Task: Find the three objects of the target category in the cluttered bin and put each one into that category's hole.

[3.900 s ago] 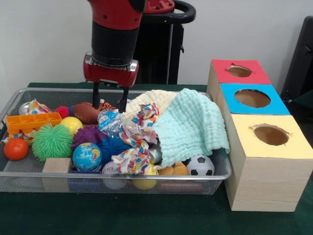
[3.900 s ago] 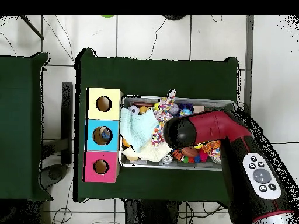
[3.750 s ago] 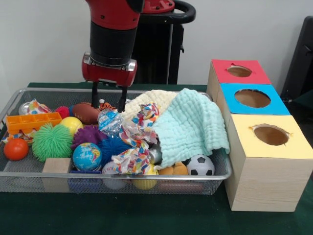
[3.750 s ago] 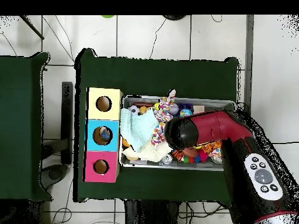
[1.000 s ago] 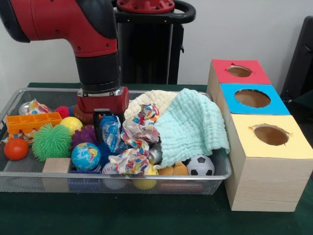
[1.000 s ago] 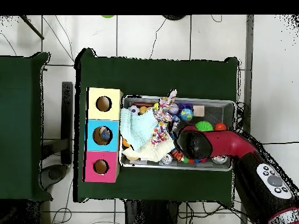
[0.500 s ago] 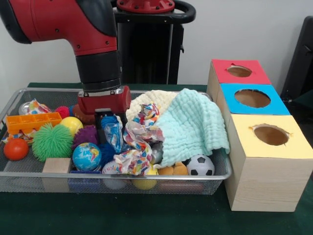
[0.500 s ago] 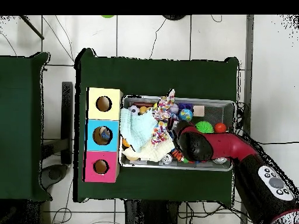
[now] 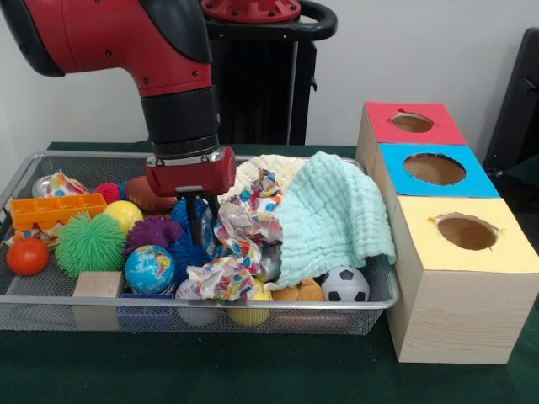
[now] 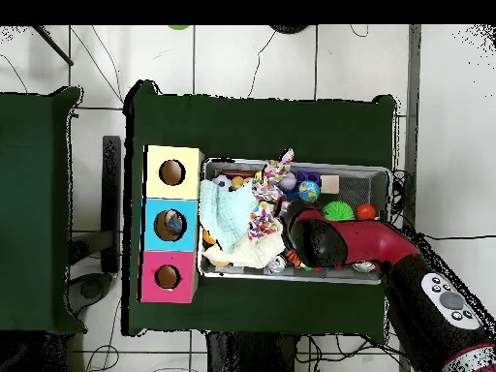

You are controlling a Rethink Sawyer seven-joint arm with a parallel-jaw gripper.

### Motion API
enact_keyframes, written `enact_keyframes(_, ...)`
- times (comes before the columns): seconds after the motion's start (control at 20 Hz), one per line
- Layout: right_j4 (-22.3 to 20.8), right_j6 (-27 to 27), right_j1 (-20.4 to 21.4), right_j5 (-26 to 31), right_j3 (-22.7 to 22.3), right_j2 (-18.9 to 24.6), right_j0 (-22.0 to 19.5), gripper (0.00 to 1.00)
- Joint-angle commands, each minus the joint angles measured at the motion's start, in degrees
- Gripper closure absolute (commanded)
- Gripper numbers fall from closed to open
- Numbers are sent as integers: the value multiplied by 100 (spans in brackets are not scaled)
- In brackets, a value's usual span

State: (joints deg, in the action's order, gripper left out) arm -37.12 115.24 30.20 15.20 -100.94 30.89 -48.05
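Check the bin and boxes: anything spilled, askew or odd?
Nothing has spilled. The mint cloth hangs over the bin rim toward the yellow box. The gripper is down among the toys. The boxes stand in line.

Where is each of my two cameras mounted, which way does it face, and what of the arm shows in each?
Front view: across the table, above the mesh bin and looking down into it, facing the robot; red arm drops from above, gripper down among the toys.
Overhead view: above the table, looking straight down; arm enters from the lower right over the bin.
Shared: bin, arm, mint cloth, and the three-hole box, yellow, blue, red.
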Motion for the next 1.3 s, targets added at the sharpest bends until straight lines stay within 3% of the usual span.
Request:
enact_keyframes(0.05, 193, -132, -35, 1292, 275, -310, 513, 100)
enact_keyframes(0.2, 224, -207, 33, 1530, 382, -423, 677, 100)
enact_keyframes(0.55, 175, -157, 168, 1504, 535, -529, 823, 100)
enact_keyframes(0.65, 276, 3, 375, 1594, 472, -603, 887, 100)
enact_keyframes(1.0, 728, -227, 1335, 2021, 286, -309, 741, 100)
enact_keyframes(1.3, 1055, -259, 1695, 2308, 239, -190, 710, 100)
